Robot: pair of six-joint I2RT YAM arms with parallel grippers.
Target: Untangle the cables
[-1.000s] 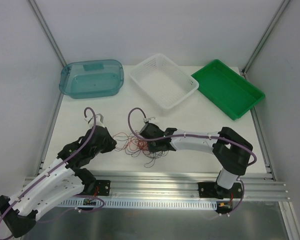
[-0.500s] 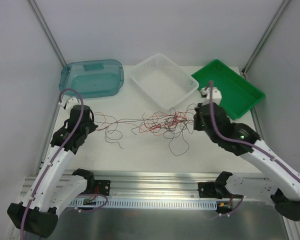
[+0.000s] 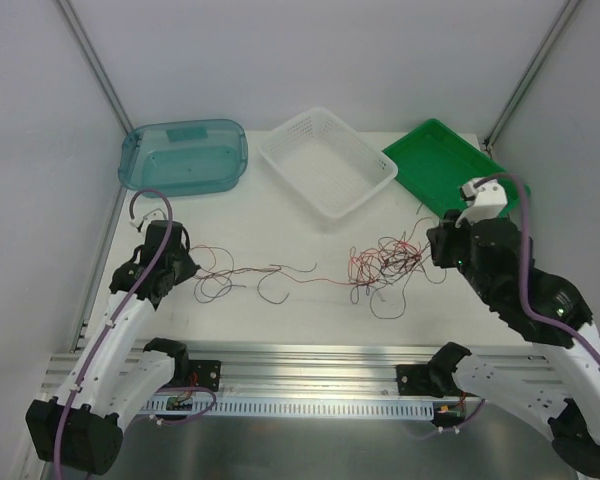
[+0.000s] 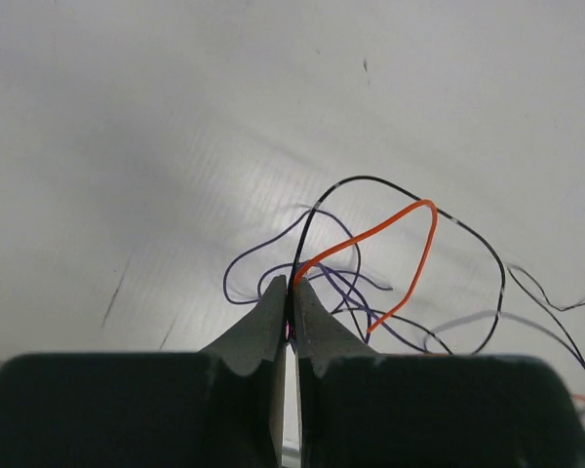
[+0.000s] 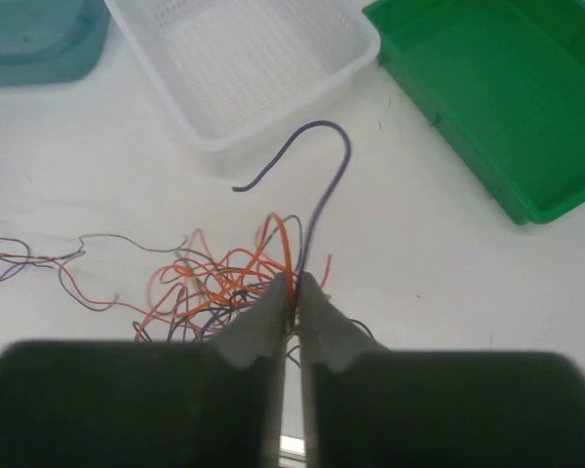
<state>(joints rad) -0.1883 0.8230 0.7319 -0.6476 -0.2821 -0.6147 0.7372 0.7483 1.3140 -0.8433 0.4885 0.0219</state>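
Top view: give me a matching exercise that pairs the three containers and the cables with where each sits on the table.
Things:
1. teal tub
2. white basket
3. green tray
4. cables

Places:
A. back right
B. in front of the other three, strung left to right
C. back left
D. back middle

Pairs: 1-C, 2-D, 3-A, 4-B

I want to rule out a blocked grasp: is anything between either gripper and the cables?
Nothing visible stands between them. The left gripper and the right gripper each pinch strands of the cables directly between shut jaws, one at each end of the spread.
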